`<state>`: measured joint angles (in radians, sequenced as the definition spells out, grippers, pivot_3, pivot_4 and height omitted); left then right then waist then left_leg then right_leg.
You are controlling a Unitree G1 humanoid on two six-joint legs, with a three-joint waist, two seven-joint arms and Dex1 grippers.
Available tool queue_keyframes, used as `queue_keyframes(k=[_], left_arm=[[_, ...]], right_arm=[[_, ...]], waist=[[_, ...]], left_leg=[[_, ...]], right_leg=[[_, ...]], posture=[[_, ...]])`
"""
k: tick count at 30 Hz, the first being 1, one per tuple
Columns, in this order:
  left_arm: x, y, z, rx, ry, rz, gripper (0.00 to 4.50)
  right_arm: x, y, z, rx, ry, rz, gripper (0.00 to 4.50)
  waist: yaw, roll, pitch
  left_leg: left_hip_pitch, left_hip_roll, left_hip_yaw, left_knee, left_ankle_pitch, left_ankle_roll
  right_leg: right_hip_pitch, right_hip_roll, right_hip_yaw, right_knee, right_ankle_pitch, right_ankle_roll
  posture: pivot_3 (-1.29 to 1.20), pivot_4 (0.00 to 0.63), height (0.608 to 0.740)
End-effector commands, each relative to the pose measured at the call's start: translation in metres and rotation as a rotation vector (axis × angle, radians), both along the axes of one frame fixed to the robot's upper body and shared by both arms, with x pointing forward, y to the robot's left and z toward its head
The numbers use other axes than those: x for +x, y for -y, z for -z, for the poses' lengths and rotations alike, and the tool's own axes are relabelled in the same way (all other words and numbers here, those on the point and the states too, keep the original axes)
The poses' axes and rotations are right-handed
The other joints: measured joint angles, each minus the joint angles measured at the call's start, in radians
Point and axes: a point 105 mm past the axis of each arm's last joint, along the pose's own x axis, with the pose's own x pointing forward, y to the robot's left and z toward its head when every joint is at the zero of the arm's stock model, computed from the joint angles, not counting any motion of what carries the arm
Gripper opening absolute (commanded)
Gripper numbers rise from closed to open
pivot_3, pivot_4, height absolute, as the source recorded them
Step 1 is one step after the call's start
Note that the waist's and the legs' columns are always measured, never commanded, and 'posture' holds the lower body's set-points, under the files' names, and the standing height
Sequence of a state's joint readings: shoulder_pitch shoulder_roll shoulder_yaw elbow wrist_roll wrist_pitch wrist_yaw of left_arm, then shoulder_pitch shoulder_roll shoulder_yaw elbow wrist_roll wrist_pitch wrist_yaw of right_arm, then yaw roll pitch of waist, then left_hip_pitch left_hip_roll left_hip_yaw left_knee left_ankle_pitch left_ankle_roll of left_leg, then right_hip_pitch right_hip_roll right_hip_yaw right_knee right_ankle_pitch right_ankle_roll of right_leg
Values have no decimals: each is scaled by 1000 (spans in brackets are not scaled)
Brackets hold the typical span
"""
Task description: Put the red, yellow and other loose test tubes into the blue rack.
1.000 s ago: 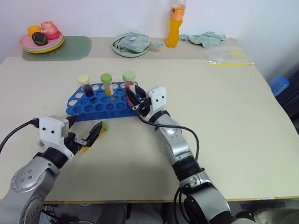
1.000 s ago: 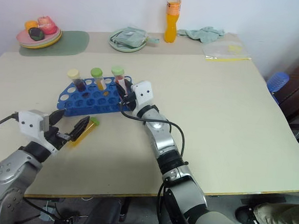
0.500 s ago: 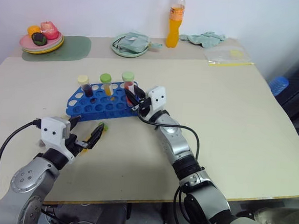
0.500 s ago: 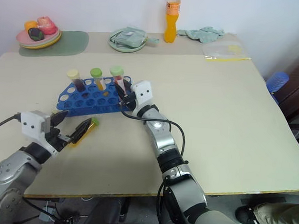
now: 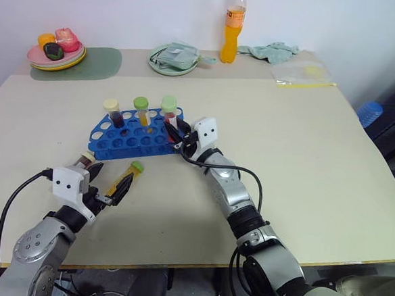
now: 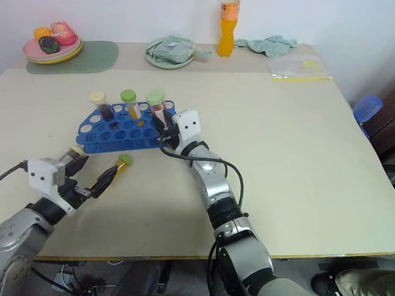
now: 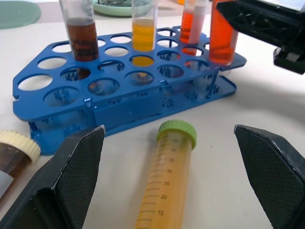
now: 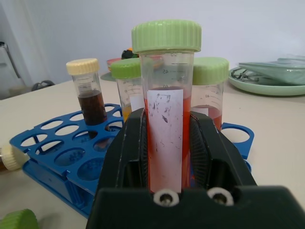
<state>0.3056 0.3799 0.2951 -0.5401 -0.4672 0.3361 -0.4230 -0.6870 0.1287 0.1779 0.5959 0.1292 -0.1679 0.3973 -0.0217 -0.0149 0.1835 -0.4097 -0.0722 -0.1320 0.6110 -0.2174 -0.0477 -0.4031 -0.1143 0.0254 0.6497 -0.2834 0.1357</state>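
The blue rack (image 5: 131,142) sits left of the table's centre. A maroon tube with a cream cap (image 5: 112,112) and a yellow tube with a green cap (image 5: 142,110) stand in its back row. My right gripper (image 8: 167,143) is shut on the red test tube (image 8: 167,71), which stands upright at the rack's right end, next to another red-orange tube (image 8: 209,81). A loose yellow-orange tube (image 7: 164,176) lies on the table in front of the rack. My left gripper (image 7: 167,131) is open, one finger on each side of it. A cream-capped maroon tube (image 7: 14,150) lies beside it.
At the back stand an orange drink bottle (image 5: 232,25), a plate of fruit (image 5: 55,49) on a green mat, a green plate (image 5: 172,59), a cloth (image 5: 272,51) and a plastic bag (image 5: 301,72). A blue object (image 5: 369,111) lies beyond the right edge.
My left hand has sunk a little toward the table and drawn back, so the lying yellow tube's cap shows more. The right hand has sunk slightly at the rack.
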Motion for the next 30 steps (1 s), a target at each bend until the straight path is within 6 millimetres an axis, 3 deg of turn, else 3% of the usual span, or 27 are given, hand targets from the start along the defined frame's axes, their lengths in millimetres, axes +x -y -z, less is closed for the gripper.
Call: queue_keyframes(k=[1,3,7,11,17,19,22,30], left_arm=[[0,-8,-3,37,-8,-13,4500],[2,-10,-6,67,-43,-9,4500],[7,-5,-23,132,-108,34,4500],[21,5,-49,304,-229,71,4500],[23,13,-43,417,-669,228,4500],[30,12,-42,430,-743,243,4500],[41,24,-42,449,-797,293,4500],[46,23,-27,552,-891,273,4500]], right_arm=[[-13,-13,-33,95,100,-50,3240],[-18,-11,-41,90,148,-66,4193],[-22,1,-46,82,163,-85,4193],[-22,26,-49,35,179,-84,4193],[-27,45,-53,-35,209,-131,4193],[-31,49,-54,-52,217,-161,4193],[-44,51,-49,-97,223,-222,4193],[-78,52,-28,-187,145,-361,4193]], waist=[[0,0,0],[-1,0,0],[1,0,0],[9,0,0],[-23,1,1],[-35,1,1],[-39,1,1],[-34,0,1]], left_leg=[[0,0,0,0,0,0],[0,0,0,0,0,0],[0,0,-1,0,0,0],[0,0,-4,2,0,0],[1,0,-3,0,1,-1],[1,1,-3,-1,1,-1],[1,1,-3,-2,2,-2],[0,1,-2,-2,2,-3]], right_leg=[[0,0,0,0,0,0],[0,0,0,0,0,0],[-2,0,0,0,0,0],[-1,0,-2,0,0,0],[3,3,-2,1,0,0],[2,3,-1,2,-1,-1],[1,3,-1,2,-1,-1],[-1,2,0,3,-1,-1]], posture=[[0,150,740],[0,150,740],[0,150,740],[0,150,740],[0,150,740],[0,150,740],[0,150,740],[0,150,740]])
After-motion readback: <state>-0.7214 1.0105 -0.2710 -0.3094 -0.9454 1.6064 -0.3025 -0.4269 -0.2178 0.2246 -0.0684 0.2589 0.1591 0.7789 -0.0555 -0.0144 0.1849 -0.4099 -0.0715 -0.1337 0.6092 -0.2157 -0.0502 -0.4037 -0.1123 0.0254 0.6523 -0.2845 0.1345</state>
